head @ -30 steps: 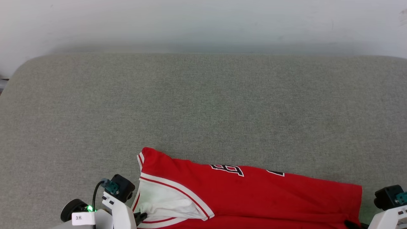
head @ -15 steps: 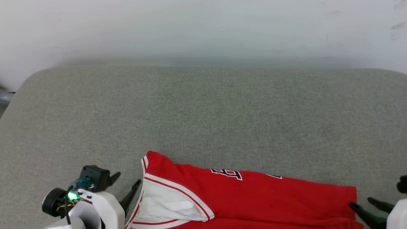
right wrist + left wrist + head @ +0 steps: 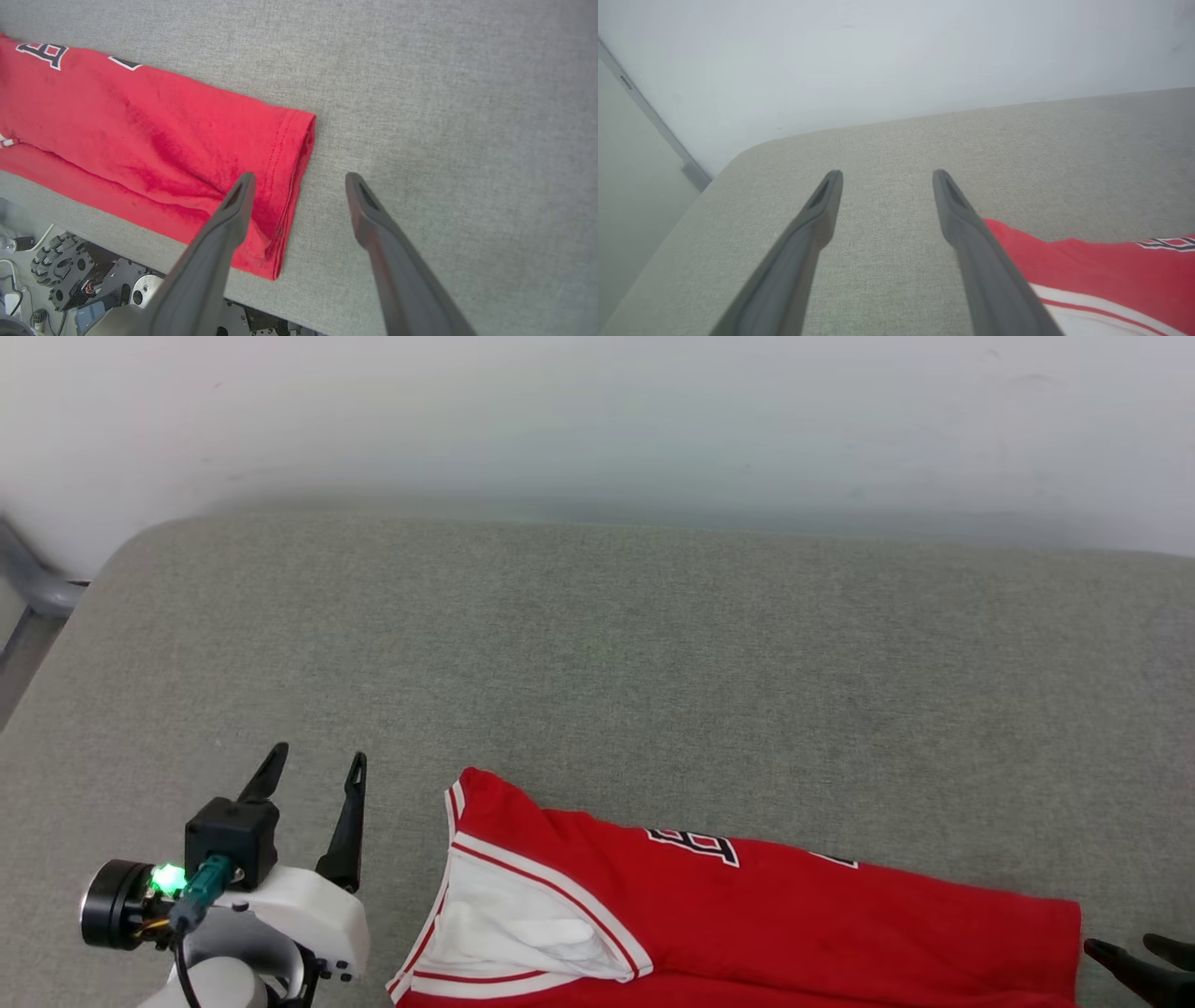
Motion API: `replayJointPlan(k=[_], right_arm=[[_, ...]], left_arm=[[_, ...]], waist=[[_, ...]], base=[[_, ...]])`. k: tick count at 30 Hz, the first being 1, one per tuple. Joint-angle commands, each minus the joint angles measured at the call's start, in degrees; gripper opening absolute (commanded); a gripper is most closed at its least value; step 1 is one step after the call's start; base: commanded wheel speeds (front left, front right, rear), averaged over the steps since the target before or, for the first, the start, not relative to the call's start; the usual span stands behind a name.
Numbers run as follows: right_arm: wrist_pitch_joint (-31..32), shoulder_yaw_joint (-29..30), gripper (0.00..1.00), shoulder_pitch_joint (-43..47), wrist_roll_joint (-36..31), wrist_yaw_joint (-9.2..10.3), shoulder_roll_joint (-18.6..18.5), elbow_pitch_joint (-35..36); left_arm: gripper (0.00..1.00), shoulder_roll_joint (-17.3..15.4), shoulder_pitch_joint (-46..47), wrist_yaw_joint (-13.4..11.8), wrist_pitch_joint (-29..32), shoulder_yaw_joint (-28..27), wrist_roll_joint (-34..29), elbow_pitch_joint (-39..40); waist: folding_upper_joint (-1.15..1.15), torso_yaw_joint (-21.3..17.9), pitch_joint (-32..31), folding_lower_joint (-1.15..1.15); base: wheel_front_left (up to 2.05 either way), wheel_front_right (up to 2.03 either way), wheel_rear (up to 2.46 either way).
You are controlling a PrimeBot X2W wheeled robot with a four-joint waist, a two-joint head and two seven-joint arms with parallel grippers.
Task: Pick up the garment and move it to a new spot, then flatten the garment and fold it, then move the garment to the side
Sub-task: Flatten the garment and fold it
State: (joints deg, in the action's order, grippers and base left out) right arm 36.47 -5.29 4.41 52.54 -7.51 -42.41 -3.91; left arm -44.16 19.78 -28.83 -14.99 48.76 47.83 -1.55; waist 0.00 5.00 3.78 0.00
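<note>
The garment (image 3: 747, 915) is a red jersey with a white patch and striped trim, lying folded in a long band along the near edge of the grey table (image 3: 597, 644). Dark numerals show at its far fold. My left gripper (image 3: 315, 770) stands open to the left of the neck end, clear of the cloth, with nothing between its fingers (image 3: 817, 219). The garment (image 3: 1101, 270) lies just right of it in the left wrist view. My right gripper (image 3: 299, 179) hovers open over the hem end of the garment (image 3: 154, 140). Its fingertips (image 3: 1134, 969) show at the lower right.
A pale wall (image 3: 597, 420) rises behind the table's far edge. A grey metal post (image 3: 33, 579) stands past the left corner. The robot's wheeled base (image 3: 70, 275) shows below the near table edge in the right wrist view. Bare grey surface stretches beyond the garment.
Both grippers have opened and let go of the garment's two ends. The left one has lifted away to the left. The camera has shifted a little.
</note>
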Motion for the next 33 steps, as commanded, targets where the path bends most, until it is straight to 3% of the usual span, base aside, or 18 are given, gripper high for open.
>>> replayJointPlan(k=[1, 6, 10, 18, 26, 31, 32, 33], right_arm=[[0.6, -0.17, 1.0, -1.11, 0.52, 0.05, 0.79, -0.61], [1.25, -0.96, 1.0, -2.08, 1.18, 0.05, 2.53, -2.96], [1.5, -2.51, 1.0, -2.67, 1.54, 0.05, 3.84, -5.05], [0.5, -7.48, 1.0, -3.67, 2.89, 0.04, 7.01, -9.94], [-1.43, -13.51, 1.0, -4.74, 6.01, -0.1, 10.27, -11.9], [-3.07, -18.09, 0.99, -5.83, 6.97, -0.29, 9.15, -12.57], [-3.71, -18.6, 0.16, -6.32, 6.74, -0.29, 8.62, -12.84], [-4.47, -19.05, 0.0, -6.72, 6.73, -0.27, 8.17, -13.09]], left_arm=[[1.0, 1.59, -3.08, -0.94, -0.23, -3.31, -3.12, 0.91], [1.0, 6.8, -9.58, -1.73, -0.24, -12.93, -11.64, 3.3], [1.0, 10.75, -14.43, -0.7, -0.19, -19.05, -17.15, 4.22], [1.0, 18.53, -20.61, 3.92, -0.2, -27.99, -25.83, 3.98], [1.0, 25.24, -22.63, 9.21, -0.2, -33.25, -31.71, 1.37], [1.0, 28.67, -22.97, 12.51, -0.2, -35.99, -35.24, -0.14], [1.0, 29.22, -23.0, 13.07, -0.2, -36.5, -35.91, -0.34], [1.0, 29.76, -23.16, 13.63, -0.2, -36.94, -36.54, -0.59]], waist=[[0.0, 0.9, 0.7, 0.0], [0.0, 2.26, 1.76, 0.0], [0.0, 2.96, 2.47, 0.0], [0.0, 3.9, 3.45, 0.0], [0.0, 4.6, 3.96, 0.0], [0.0, 4.95, 3.67, 0.0], [0.0, 4.97, 3.58, 0.0], [0.0, 4.97, 3.48, 0.0]], base=[[0.0, 0.0, 0.0], [0.0, 0.0, 0.0], [0.0, 0.0, 0.0], [0.0, 0.0, 0.0], [0.0, 0.0, 0.0], [0.0, 0.0, 0.0], [0.0, 0.0, 0.0], [0.0, 0.0, 0.0]])
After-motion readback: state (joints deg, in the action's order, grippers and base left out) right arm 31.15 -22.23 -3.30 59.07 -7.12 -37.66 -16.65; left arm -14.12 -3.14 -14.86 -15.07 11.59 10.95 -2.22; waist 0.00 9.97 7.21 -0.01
